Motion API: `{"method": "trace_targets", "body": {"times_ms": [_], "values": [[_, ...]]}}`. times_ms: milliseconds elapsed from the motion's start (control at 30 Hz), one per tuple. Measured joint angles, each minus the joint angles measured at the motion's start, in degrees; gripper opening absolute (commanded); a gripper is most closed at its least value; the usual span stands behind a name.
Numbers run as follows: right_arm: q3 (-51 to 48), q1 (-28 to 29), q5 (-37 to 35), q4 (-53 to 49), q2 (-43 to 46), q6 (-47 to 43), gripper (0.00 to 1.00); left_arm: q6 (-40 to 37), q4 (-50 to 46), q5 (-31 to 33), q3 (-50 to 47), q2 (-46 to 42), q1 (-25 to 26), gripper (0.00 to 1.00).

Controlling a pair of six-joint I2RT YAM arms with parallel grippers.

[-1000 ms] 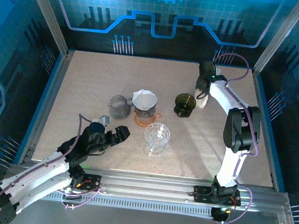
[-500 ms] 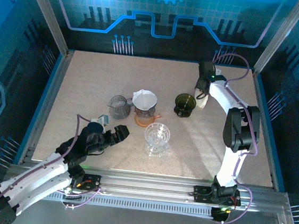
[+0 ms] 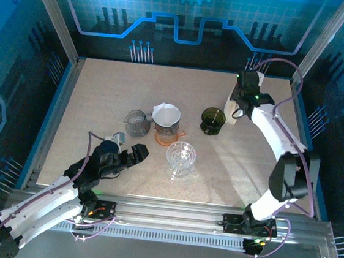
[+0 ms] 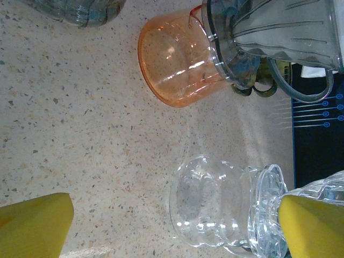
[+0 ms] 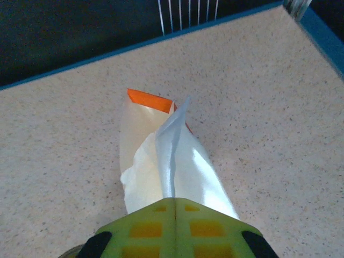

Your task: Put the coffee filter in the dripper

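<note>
Coffee filter sits at the dark dripper's 2 o'clock in the overhead view, held up in the right gripper. It should be centred over the bowl before lowering (my judgement).

On the left wrist, the left gripper is spread wide, facing a clear glass dripper.

On the right wrist, the right gripper pinches the filter's near end. Its long axis runs from 6 to 12 o'clock, with the tip pointing away.

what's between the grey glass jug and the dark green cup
An orange cup topped by a clear dripper lined with white paper stands between the grey glass jug and the dark green cup, in the top view.
</note>
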State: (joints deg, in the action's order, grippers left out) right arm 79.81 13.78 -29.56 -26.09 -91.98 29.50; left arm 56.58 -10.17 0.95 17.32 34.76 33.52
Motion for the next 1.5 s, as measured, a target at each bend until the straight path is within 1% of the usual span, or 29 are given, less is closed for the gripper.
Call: {"method": "trace_targets", "body": {"times_ms": [167, 367, 500, 600, 733, 900, 1033, 1233, 1400, 1500], "values": [[-7.48, 2.56, 1.73, 1.42, 11.23, -1.33, 0.00, 0.02, -1.40, -0.42, 0.46, -1.57, -0.04, 0.99], [-15.56, 8.15, 5.40, 0.66, 26.08, -2.91, 0.00, 0.00, -3.52, -0.42, 1.53, -4.44, -0.04, 0.99], [-16.90, 13.16, 8.02, -2.56, 35.15, -4.20, 0.00, 0.00, -4.68, -0.42, 1.95, -5.27, -0.04, 0.99], [-16.83, 16.72, 11.30, -5.44, 40.87, -5.38, 0.00, 0.02, -5.25, -0.42, 2.14, -5.31, -0.04, 0.99], [-16.11, 20.74, 17.42, -10.75, 45.35, -7.19, 0.00, 0.00, -6.38, -0.42, 2.60, -5.31, -0.04, 0.99], [-12.00, 26.73, 23.96, -18.45, 44.85, -8.92, 0.00, 0.00, -6.91, -0.42, 3.52, -5.33, -0.07, 0.99], [-7.91, 31.61, 26.47, -23.76, 41.46, -10.34, 0.00, 0.00, -7.37, -0.42, 3.87, -5.31, -0.09, 0.99], [-3.65, 37.99, 26.75, -29.22, 34.38, -12.04, 0.00, 0.00, -7.61, -0.42, 3.93, -5.31, -0.09, 0.99], [-0.76, 40.94, 26.08, -33.31, 28.96, -13.09, 0.00, -0.02, -7.61, -0.42, 4.00, -5.31, -0.09, 0.99], [0.96, 41.40, 25.09, -35.69, 26.88, -13.51, 0.00, -0.04, -7.61, -0.42, 4.09, -5.31, -0.09, 0.99]]}}
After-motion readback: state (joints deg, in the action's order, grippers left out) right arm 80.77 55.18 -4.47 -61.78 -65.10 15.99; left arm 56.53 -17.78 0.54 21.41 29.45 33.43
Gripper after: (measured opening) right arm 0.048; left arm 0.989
